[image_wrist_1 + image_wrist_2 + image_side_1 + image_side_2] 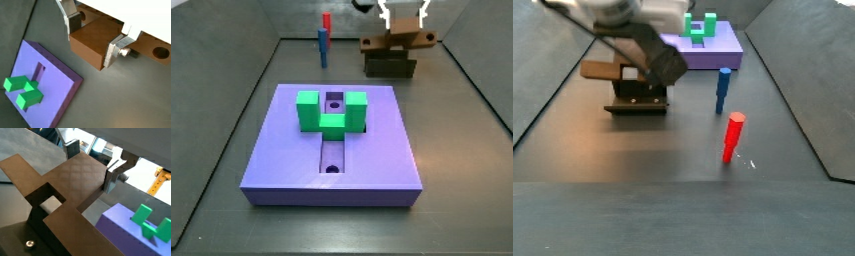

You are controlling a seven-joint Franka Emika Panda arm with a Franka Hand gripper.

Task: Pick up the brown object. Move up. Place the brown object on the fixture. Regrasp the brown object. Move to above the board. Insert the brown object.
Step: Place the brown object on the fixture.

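While the brown bar [394, 42] is held just above the fixture [390, 66] at the far end of the floor, our gripper [402, 30] sits right over it, and in both wrist views the silver fingers [117, 50] flank the bar's sides. The pads press on the wood, so we treat the grip as confirmed.

We judge the step in hand to be the placing of the bar on the fixture. To do it well, we would line the bar up with the fixture, lower it gently, and then open evenly so it does not twist in the holder. The round hole [159, 51] near one end shows beyond one finger in a wrist view; it tells us which way the bar points. We would let go once the bar rests on the holder, before regrasping it.

By count, we see one brown bar, one fixture, one purple board with one green block [331, 109] astride its groove, and one gripper. In a side view, one blue post [722, 90] and one red post [734, 137] stand separately on the floor [673, 190], well apart from the board.
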